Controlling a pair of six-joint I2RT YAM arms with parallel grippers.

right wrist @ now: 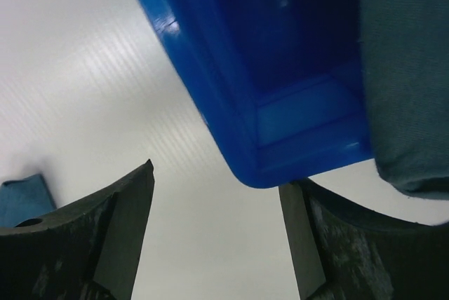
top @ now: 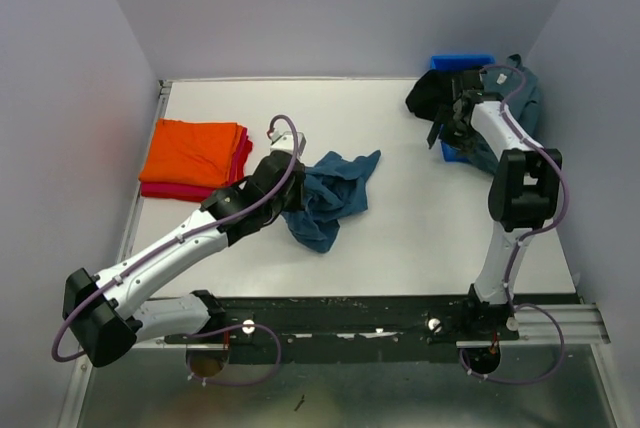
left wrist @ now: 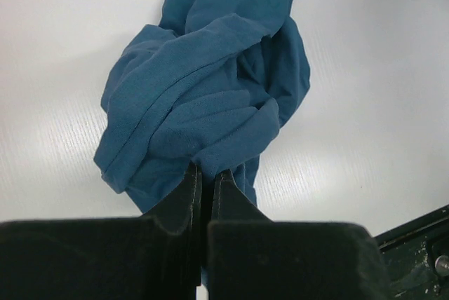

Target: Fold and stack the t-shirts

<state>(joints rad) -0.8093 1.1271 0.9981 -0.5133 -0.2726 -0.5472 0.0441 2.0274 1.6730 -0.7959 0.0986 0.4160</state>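
Your left gripper (left wrist: 207, 186) is clenched on a fold of the crumpled dark teal cloth t-shirt (left wrist: 203, 83), bunched at the centre of the table (top: 450, 238), with the folded bright orange t-shirt (top: 192, 151) atop the crimson red one (top: 170, 190) at ten o'clock. Your right gripper (right wrist: 214, 198) hangs released and empty over a corner of the rigid blue plastic bin (right wrist: 210, 83) at two o'clock. That teal cloth looks light and limp, so take a hem corner or shoulder, not the wad's middle.

my left arm (top: 170, 248) stretches low, forward and to the right, and the left gripper (left wrist: 207, 177) has its jaws pressed together on a fold of the teal t-shirt (left wrist: 210, 90). my right arm (top: 522, 188) stands tall, elbow bent, and the right gripper (right wrist: 217, 195) has its jaws spread wide, holding nothing.
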